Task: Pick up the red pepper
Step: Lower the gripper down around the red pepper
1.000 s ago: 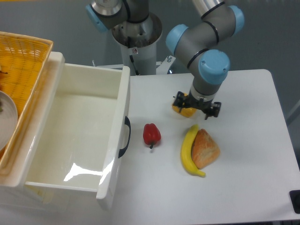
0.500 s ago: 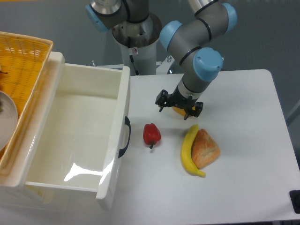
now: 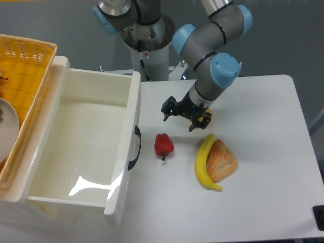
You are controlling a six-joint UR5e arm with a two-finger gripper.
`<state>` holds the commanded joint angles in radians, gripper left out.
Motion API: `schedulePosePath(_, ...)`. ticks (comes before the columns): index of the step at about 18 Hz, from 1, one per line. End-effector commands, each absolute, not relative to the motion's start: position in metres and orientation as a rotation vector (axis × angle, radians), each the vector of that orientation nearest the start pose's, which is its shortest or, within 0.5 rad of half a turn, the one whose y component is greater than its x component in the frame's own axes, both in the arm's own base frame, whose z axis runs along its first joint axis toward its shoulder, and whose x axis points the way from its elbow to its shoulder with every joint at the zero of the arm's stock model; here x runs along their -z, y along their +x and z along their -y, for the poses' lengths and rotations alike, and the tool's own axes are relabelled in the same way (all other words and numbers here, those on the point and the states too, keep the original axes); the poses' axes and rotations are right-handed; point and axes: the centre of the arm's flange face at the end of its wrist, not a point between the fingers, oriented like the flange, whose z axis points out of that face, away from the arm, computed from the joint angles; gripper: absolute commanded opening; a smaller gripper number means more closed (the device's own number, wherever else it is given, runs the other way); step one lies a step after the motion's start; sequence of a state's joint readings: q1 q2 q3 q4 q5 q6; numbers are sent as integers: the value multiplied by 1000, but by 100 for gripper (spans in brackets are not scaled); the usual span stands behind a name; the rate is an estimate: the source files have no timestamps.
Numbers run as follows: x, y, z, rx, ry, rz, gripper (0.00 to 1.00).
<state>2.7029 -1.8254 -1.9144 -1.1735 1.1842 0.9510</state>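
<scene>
One camera covers it all. The red pepper [image 3: 163,145] lies on the white table [image 3: 263,202], just right of the open drawer [image 3: 86,147] and left of the banana [image 3: 204,163] and bread [image 3: 221,160]. The gripper [image 3: 180,114] hangs above and to the right of it, jaws spread and empty, presumably lining up for the grab. A yellow pepper [image 3: 206,116] is mostly hidden behind the wrist; the basket [image 3: 25,61] is cut off at the left edge.
</scene>
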Motion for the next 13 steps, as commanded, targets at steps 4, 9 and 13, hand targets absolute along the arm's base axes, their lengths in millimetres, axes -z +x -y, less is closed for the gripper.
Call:
schedulePosePath(4,-230,-392,-375,530,-2843,308,100)
schedulePosePath(9,-223,-391,-379,542,-2842,308,100)
schedulePosePath(13,-219,-390,-384,546,-2827,306,100)
